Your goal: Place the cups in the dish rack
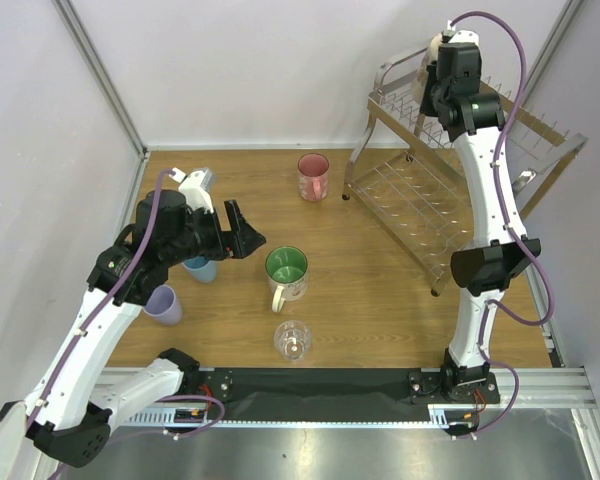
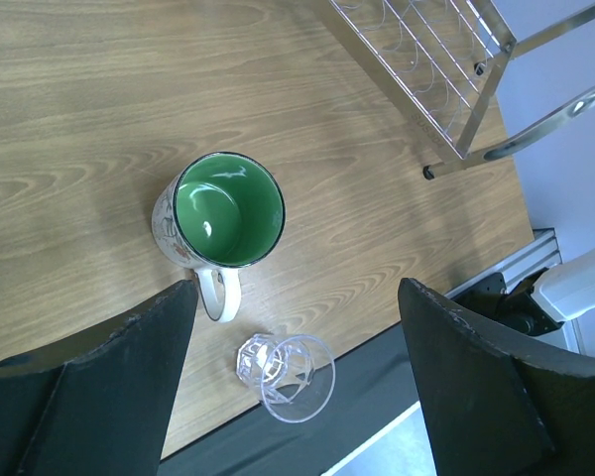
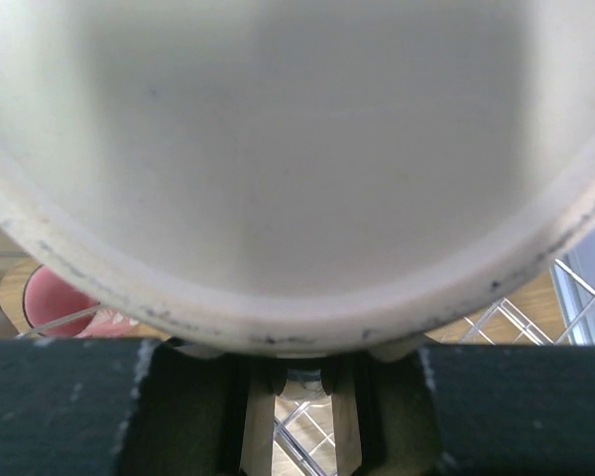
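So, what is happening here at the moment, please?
Two robot arms are loading cups into a wire dish rack. The right gripper holds a beige mug at the rack's upper shelf. The left gripper is open and empty, above the table near a white mug with green inside. A clear glass, a pink mug, a blue tumbler and a lavender tumbler are on the table. No cup seems to be set in the rack yet.

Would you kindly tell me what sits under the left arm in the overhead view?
A light-blue tumbler shows beneath the left arm; its lower half is visible, the top is covered. The lavender tumbler stands beside the forearm, mostly uncovered.
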`<action>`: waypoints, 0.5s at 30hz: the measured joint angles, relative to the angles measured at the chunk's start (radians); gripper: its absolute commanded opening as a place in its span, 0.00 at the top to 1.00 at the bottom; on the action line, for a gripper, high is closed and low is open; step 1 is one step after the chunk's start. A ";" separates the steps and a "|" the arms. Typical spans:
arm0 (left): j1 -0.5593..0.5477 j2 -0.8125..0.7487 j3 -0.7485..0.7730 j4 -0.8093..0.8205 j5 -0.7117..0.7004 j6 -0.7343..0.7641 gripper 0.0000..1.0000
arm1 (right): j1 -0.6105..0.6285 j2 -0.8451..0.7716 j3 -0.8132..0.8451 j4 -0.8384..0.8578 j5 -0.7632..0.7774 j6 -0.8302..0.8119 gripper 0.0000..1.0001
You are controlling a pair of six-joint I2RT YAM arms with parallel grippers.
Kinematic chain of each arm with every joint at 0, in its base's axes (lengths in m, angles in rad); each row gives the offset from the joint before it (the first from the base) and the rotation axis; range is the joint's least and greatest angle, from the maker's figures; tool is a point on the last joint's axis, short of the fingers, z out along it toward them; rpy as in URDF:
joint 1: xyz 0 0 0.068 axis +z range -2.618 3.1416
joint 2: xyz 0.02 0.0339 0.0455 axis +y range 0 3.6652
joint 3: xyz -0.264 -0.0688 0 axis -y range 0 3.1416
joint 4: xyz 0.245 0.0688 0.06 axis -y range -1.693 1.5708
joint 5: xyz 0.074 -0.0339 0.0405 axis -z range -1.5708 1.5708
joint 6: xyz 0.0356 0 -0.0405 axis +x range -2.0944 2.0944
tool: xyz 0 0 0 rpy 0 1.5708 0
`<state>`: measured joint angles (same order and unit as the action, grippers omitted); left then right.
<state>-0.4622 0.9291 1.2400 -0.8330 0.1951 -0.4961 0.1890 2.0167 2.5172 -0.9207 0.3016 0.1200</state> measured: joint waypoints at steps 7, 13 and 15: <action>0.009 0.000 0.000 0.000 0.000 0.002 0.11 | 0.002 0.015 0.000 0.031 0.007 0.003 0.76; 0.015 0.000 0.000 -0.001 0.001 0.008 0.11 | 0.001 0.016 0.000 0.048 0.009 0.006 0.60; 0.016 0.000 0.000 -0.001 0.002 0.008 0.11 | 0.001 0.016 0.000 0.060 0.009 0.008 0.57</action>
<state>-0.4465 0.9291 1.2400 -0.8337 0.1967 -0.4881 0.1902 2.0331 2.5175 -0.8608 0.3107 0.1280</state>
